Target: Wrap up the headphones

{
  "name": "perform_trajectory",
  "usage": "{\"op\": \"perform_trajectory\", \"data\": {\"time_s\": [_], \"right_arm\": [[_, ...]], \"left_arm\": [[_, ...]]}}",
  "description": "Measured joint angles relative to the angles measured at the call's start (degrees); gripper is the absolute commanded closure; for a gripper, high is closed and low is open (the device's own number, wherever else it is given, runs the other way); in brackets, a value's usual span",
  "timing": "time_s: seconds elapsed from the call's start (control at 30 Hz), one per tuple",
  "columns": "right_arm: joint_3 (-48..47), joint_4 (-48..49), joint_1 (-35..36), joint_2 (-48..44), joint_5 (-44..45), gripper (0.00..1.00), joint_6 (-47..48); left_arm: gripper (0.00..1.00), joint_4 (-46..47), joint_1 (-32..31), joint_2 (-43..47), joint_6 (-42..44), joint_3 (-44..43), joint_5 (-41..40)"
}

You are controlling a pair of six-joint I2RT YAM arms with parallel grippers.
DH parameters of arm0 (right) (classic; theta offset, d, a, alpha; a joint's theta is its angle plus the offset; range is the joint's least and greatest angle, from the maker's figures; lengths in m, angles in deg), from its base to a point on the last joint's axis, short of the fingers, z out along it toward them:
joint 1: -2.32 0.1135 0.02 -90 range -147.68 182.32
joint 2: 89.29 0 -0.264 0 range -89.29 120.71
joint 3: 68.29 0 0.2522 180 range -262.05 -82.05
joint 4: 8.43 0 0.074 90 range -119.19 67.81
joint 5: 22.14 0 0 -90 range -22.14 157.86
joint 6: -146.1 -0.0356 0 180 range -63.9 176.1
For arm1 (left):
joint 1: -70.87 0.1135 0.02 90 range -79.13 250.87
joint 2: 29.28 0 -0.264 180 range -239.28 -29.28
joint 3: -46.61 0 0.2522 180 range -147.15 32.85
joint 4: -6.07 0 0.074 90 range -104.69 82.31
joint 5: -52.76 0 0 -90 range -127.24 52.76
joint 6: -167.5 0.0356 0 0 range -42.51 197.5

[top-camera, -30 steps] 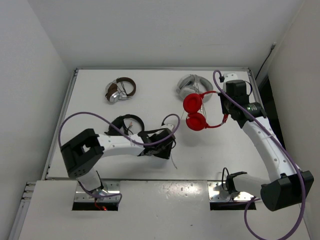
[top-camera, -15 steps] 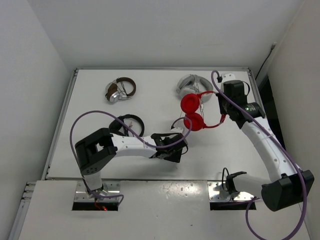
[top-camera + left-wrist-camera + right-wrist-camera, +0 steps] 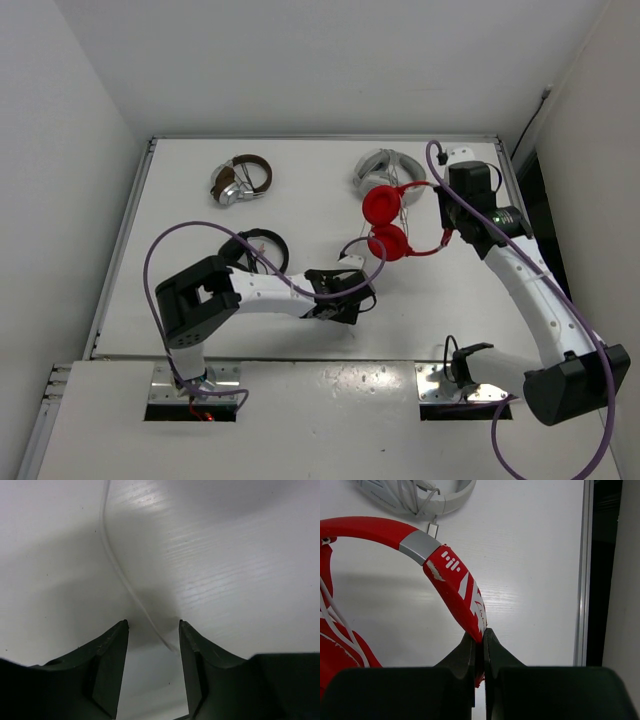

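The cable-gathering step appears to be in hand. The right tool is clenching the headband of the headphones, which are sitting just on the near side of the white pair. The left tool, farther from the white pair on that same near side, is standing released, straddling the white cable on the surface without pinching it. Next it probably needs to close on the cable. The two earcups are lining up along an axis running toward the white pair, with the headband arching toward the right arm.
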Motion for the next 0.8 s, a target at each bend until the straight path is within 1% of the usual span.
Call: {"op": "perform_trajectory", "data": {"time_s": [0.03,0.07,0.13,0.17,0.23,0.33,0.37,0.4,0.43,0.5,0.63,0.7,0.8], "right_arm": [[0.0,-0.1,0.0,0.0,0.0,1.0,-0.1],[0.0,-0.2,0.0,0.0,0.0,1.0,-0.1],[0.0,-0.6,0.0,0.0,0.0,1.0,-0.4],[0.0,-0.7,0.0,0.0,0.0,1.0,-0.5],[0.0,-0.9,0.0,0.0,0.1,1.0,-0.9],[0.0,-0.9,-0.1,0.0,0.2,1.0,-1.6],[0.0,-0.9,-0.2,0.0,0.2,1.0,-1.9],[0.0,-0.9,-0.2,0.0,0.3,1.0,-2.2],[0.0,-0.9,-0.2,0.0,0.4,1.0,-2.5],[-0.2,-1.1,-0.3,0.2,0.7,1.0,-3.3],[-1.1,-1.4,-0.6,1.3,2.9,1.0,-6.0],[-1.6,-1.4,-0.6,2.2,4.4,1.0,-7.4],[-2.7,-1.7,0.0,4.3,7.1,1.0,-9.2]], "left_arm": [[0.51,0.1,0.0,-0.2,0.2,-0.2,-0.3],[0.58,0.3,0.0,-0.3,0.3,-0.2,-0.6],[0.65,0.6,0.0,-0.6,0.4,-0.2,-0.8],[0.71,0.9,0.0,-0.7,0.5,-0.2,-1.0],[0.75,1.5,0.0,-0.8,0.6,-0.2,-1.0],[0.85,2.4,0.0,-1.1,0.7,-0.2,-0.7],[0.89,2.7,0.0,-1.1,0.8,-0.1,-0.5],[0.97,3.1,0.0,-1.1,0.8,-0.1,-0.3],[1.0,3.6,0.0,-1.1,1.3,0.1,-0.1],[1.0,4.3,0.0,-1.0,2.5,0.4,0.4],[1.0,6.1,-0.6,0.9,8.0,2.8,1.5],[1.0,5.8,-2.1,3.4,12.0,4.7,1.3],[1.0,6.4,-5.6,9.5,18.3,7.7,0.8]]}}
